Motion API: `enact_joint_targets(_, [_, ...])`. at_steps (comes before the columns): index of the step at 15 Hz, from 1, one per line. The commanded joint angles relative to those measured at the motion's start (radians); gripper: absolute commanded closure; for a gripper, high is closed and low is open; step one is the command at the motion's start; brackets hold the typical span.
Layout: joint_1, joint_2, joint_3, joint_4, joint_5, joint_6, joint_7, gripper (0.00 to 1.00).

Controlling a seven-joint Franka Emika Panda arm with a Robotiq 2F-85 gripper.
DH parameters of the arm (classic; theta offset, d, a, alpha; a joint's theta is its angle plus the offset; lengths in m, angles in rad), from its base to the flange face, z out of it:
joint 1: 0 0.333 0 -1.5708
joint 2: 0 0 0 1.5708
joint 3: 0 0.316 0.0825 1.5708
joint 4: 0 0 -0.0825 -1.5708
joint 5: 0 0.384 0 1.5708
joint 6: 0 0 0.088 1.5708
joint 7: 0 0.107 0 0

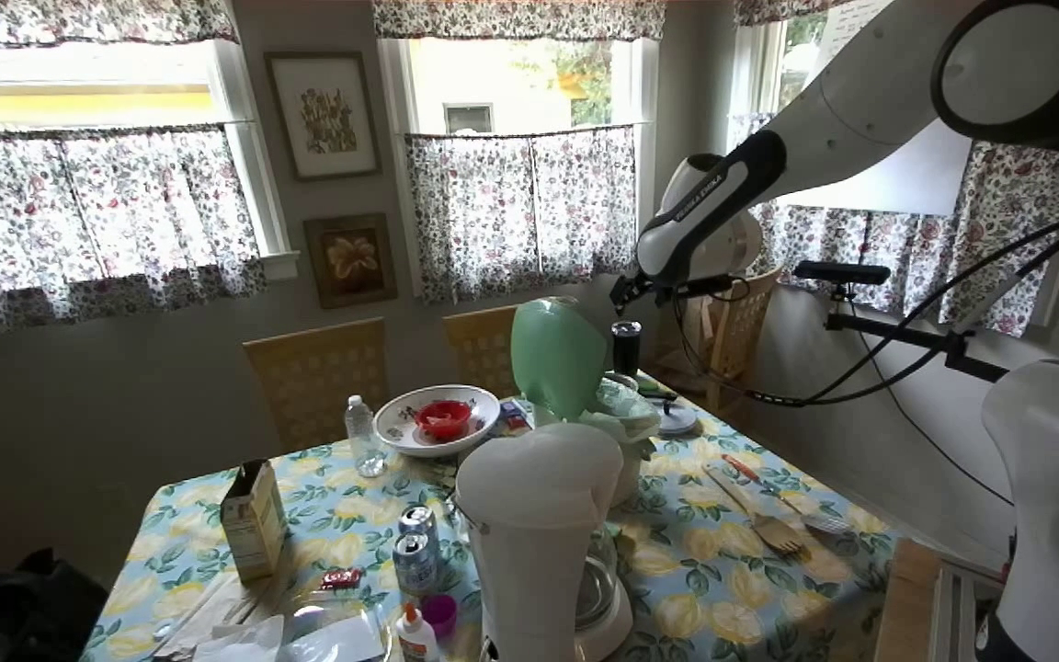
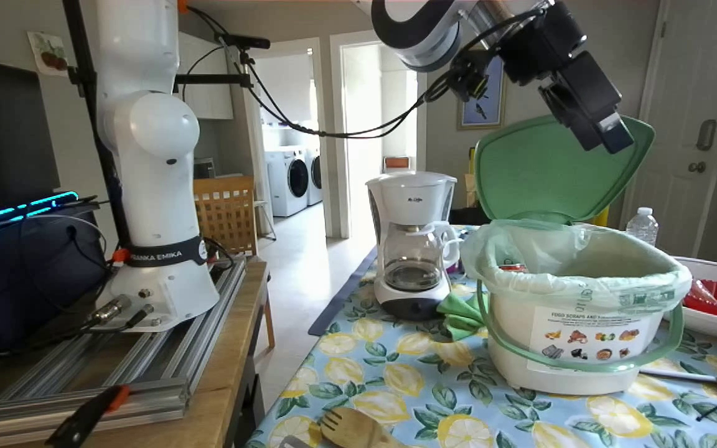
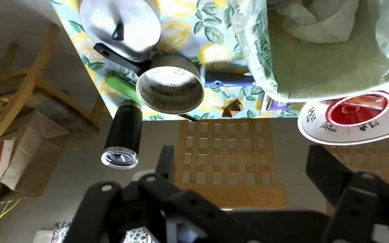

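Note:
My gripper is open and holds nothing. It is raised above the far side of the table in the first exterior view. A white bin with a pale green liner stands near it, its green lid upright and open. In the wrist view, a black tumbler, a small metal saucepan and a round pot lid are at the left. A white bowl holding a red bowl is at the right. Crumpled white material lies in the bin.
A white coffee maker stands beside the bin. A wooden fork, several small items, drink cans, a box and a water bottle are on the lemon-print tablecloth. Wooden chairs stand at the table's edge.

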Motion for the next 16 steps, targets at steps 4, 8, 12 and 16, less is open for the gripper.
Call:
enact_joint_targets(4, [0.207,-0.029,-0.167,0.096,-0.211,-0.209,0.203,0.00])
enact_joint_targets(8, [0.313,-0.066,-0.239,0.130,-0.284,-0.280,0.247,0.00])
enact_joint_targets(12, [0.378,-0.143,-0.261,0.146,-0.268,-0.308,0.232,0.00])
enact_joint_targets(16, [0.393,-0.213,-0.243,0.152,-0.264,-0.301,0.234,0.00])
